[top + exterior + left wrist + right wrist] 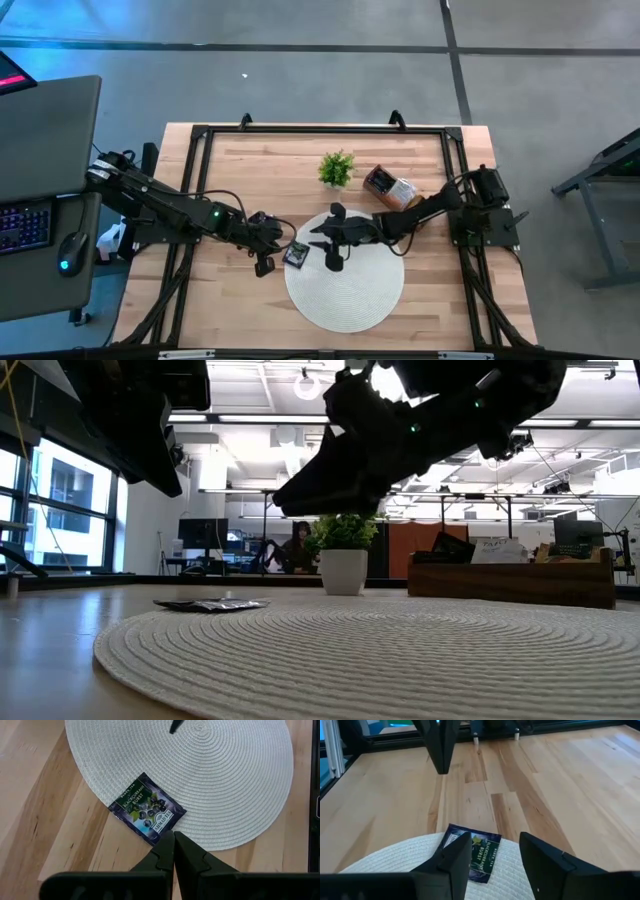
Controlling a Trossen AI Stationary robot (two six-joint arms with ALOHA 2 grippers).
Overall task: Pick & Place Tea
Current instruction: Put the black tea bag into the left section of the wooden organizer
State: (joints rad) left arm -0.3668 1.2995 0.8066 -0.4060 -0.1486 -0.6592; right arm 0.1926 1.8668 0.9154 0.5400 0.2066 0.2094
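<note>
One black tea sachet [147,809] with pale print lies flat, half on the left rim of a round white woven mat [345,285] and half on the wood table. My left gripper [174,840] is shut and hovers just left of the sachet [296,254], lifted off the table. My right gripper [495,845] is open and hangs over the mat [400,640], fingers pointing left toward the sachet [472,851]. In the low view the sachet [210,603] lies apart from both arms. More sachets stand in a brown wooden tray [390,187].
A small green potted plant [337,168] stands behind the mat, with the wooden tray [510,580] to its right. Black frame rails [320,130] run along the table's edges. Bare wood [240,180] lies at the table's far left and near the front corners.
</note>
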